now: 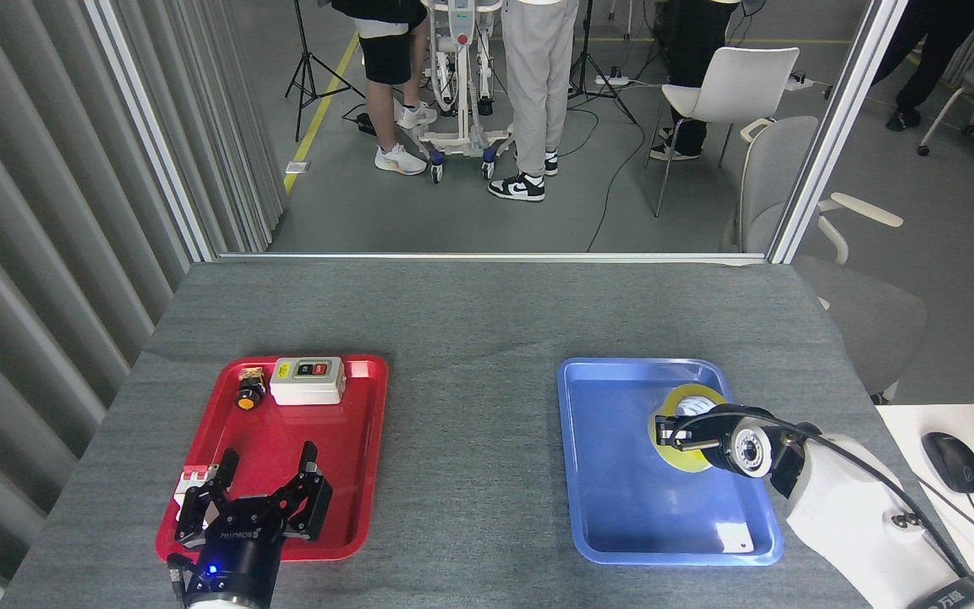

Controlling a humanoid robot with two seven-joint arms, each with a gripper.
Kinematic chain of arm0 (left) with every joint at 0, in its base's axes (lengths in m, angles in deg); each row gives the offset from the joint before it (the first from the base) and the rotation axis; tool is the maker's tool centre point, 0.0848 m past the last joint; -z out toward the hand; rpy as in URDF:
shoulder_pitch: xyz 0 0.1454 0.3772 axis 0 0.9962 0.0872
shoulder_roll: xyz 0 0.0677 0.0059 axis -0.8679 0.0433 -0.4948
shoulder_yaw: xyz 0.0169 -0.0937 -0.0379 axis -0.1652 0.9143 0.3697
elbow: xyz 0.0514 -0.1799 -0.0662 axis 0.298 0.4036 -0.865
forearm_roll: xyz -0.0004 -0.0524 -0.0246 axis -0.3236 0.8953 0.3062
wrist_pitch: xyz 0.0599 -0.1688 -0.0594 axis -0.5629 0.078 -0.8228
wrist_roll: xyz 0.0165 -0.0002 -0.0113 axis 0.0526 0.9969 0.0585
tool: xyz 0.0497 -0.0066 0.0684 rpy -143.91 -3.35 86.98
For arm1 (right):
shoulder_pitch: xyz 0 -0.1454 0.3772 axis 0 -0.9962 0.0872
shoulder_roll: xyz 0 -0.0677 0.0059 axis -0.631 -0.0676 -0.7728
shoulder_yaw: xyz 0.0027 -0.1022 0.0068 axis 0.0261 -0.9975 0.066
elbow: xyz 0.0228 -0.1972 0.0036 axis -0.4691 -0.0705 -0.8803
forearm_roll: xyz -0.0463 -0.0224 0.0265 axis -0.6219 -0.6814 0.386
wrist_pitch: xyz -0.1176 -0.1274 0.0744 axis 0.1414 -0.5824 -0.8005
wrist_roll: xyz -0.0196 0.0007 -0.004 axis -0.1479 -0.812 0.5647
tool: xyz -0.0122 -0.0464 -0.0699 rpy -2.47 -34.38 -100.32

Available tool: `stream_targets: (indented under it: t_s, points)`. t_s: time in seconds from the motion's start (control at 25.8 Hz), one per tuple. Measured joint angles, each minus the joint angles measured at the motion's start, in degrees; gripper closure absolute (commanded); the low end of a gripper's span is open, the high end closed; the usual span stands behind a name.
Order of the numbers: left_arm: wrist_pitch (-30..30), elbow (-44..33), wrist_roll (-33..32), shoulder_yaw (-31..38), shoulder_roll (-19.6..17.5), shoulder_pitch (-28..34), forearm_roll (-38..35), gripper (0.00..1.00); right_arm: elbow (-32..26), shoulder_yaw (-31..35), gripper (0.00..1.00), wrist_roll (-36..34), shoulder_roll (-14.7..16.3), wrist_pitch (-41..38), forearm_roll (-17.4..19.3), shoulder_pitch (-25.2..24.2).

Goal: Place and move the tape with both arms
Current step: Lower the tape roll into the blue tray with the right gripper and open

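Tape lies flat in the blue tray, toward its far right part, mostly covered by the right gripper, which points down onto the roll. That gripper is seen end-on and dark, so I cannot tell whether its fingers are spread or closed on the roll. Near the red tray's front edge, the left gripper hovers with fingers spread wide, holding nothing. A grey switch box sits at that tray's far end.
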Motion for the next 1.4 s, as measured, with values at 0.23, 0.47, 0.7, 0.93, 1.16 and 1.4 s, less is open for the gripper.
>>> stream_targets:
  t_s: [0.23, 0.47, 0.7, 0.93, 1.16, 1.4]
  points:
    - [-0.1, 0.4, 3.8, -1.7, -0.2, 1.1, 0.0, 0.01, 0.2, 0.2, 0.9, 1.8, -1.0, 0.5, 1.7, 0.0]
    - [0.3, 2.1, 4.6, -3.7, -0.2, 1.0, -5.0, 0.01, 0.7, 0.6, 0.9, 3.1, -2.2, 0.6, 3.8, 0.0]
    - [0.4, 3.3, 4.6, -3.9, -0.3, 0.6, -7.3, 0.01, 3.1, 0.6, 0.83, 3.1, -3.7, 0.6, 4.0, 0.0]
    - [0.3, 4.2, 4.7, -3.9, -0.5, 0.5, -7.4, 0.01, 3.7, 0.7, 0.51, 2.4, -4.3, 0.6, 3.7, 0.0]
    - [0.2, 4.5, 4.9, -3.9, -0.6, 0.4, -7.4, 0.01, 3.8, 0.8, 0.14, 2.2, -4.4, 0.6, 3.6, 0.0]
    - [0.2, 4.8, 4.9, -3.8, -0.8, 0.4, -7.3, 0.01, 3.3, 0.9, 0.03, 2.1, -4.3, -0.4, 3.8, 0.1]
